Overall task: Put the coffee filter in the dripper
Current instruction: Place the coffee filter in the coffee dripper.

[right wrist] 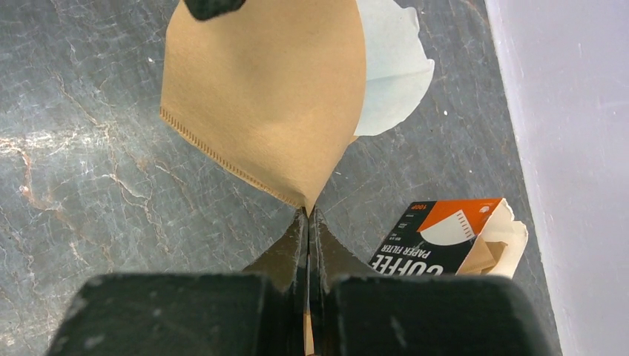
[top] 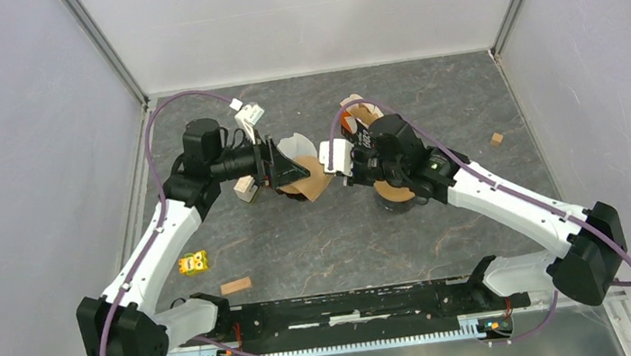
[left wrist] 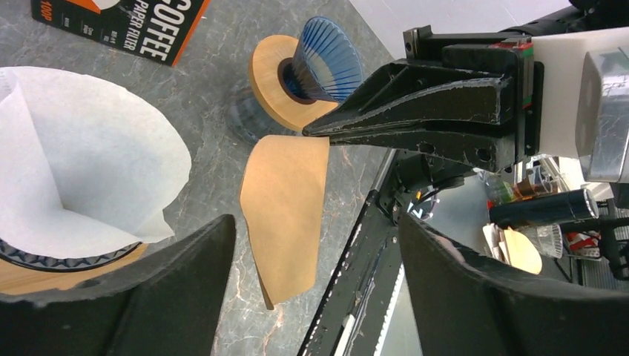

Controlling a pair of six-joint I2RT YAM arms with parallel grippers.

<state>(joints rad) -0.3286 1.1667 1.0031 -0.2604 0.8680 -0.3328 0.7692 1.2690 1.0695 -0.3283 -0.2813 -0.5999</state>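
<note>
Inside right tool (right wrist: 308, 222), coffee filter (right wrist: 259, 96) tip hidden, filter box (right wrist: 438, 241) part-covered.

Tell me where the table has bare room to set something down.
Free: the near middle, between the wooden block and the right arm; also the far right, around the small cube. Crowded: the centre, where the brown filter hangs.
</note>
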